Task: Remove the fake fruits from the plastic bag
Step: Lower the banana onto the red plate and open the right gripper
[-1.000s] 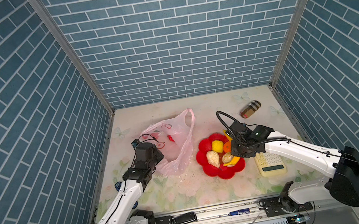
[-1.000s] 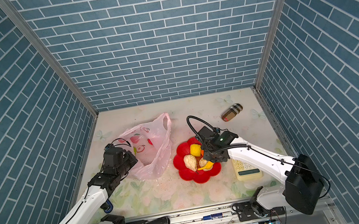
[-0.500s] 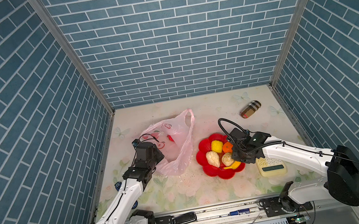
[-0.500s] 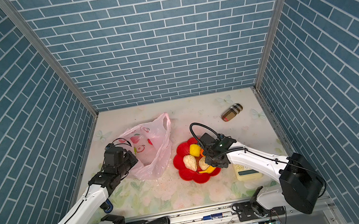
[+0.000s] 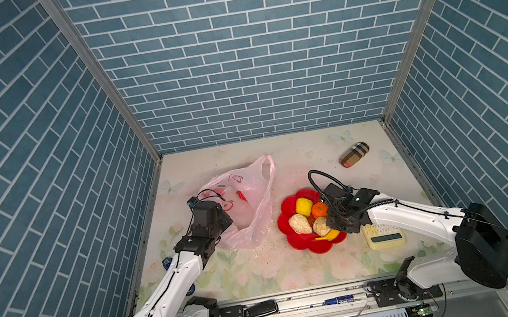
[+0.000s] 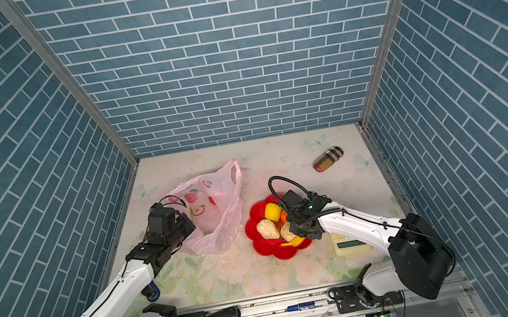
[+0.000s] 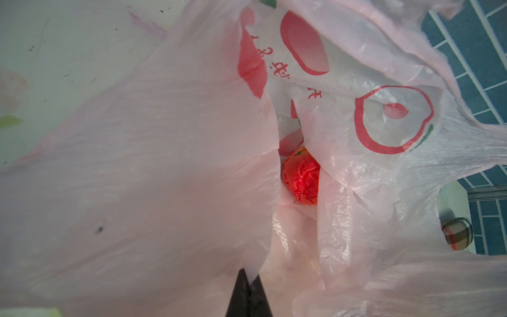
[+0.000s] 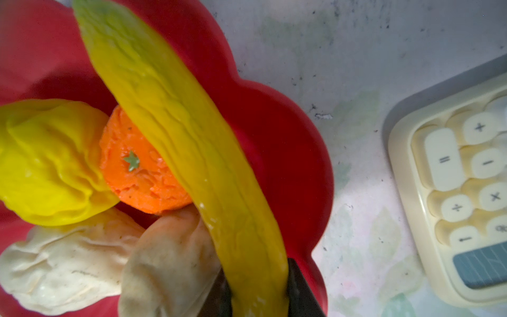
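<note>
The pale-pink plastic bag (image 5: 254, 201) lies at the left, its mouth open upward. My left gripper (image 7: 248, 274) is shut on a fold of the bag's rim (image 7: 137, 164). Inside the bag shows a wrinkled red fruit (image 7: 301, 179). The red flower-shaped dish (image 5: 320, 250) holds a yellow lump (image 5: 303, 206), an orange fruit (image 5: 318, 209) and two cream fruits (image 5: 299, 224). My right gripper (image 8: 259, 277) is shut on one end of the yellow banana (image 8: 178, 123). It is held low over the dish's front right part, lying across the other fruits.
A cream calculator (image 5: 385, 235) lies just right of the dish, under my right arm. A plaid case (image 5: 354, 155) rests at the back right. A small blue object (image 6: 151, 293) sits beside my left arm near the left wall.
My right gripper has brought the banana a little lower over the dish's front right part. The left gripper and the bag have not moved.
</note>
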`<state>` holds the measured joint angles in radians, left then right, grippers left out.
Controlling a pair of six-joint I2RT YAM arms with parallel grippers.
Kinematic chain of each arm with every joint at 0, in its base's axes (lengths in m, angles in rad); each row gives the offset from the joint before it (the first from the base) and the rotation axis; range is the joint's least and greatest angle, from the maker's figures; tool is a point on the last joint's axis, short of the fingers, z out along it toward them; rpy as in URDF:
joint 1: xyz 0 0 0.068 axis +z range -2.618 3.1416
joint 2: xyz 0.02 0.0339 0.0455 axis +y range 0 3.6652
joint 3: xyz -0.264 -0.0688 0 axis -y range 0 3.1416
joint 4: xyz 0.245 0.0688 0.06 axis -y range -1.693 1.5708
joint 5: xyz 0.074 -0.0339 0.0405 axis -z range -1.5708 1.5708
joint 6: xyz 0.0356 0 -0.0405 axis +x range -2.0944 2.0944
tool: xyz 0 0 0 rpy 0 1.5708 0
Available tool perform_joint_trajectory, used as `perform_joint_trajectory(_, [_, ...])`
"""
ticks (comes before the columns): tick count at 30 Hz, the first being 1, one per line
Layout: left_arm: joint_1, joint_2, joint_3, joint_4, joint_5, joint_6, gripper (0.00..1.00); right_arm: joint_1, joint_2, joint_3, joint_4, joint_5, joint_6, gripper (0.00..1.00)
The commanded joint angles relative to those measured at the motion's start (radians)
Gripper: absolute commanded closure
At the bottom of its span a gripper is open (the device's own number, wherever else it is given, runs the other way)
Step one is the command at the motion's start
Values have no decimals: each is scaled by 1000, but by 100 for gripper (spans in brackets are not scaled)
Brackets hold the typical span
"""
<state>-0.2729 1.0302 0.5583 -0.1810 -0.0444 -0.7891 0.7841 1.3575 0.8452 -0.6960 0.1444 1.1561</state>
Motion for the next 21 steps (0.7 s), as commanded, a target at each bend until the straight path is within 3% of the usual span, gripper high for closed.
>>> perform_joint_trajectory(1, [8, 8, 12, 16, 8, 16, 96, -1, 10, -18, -9, 4, 47, 73])
perform_joint_trajectory(21, [17, 18, 15, 25, 26, 20, 97, -3, 9, -8, -34, 11, 40, 57])
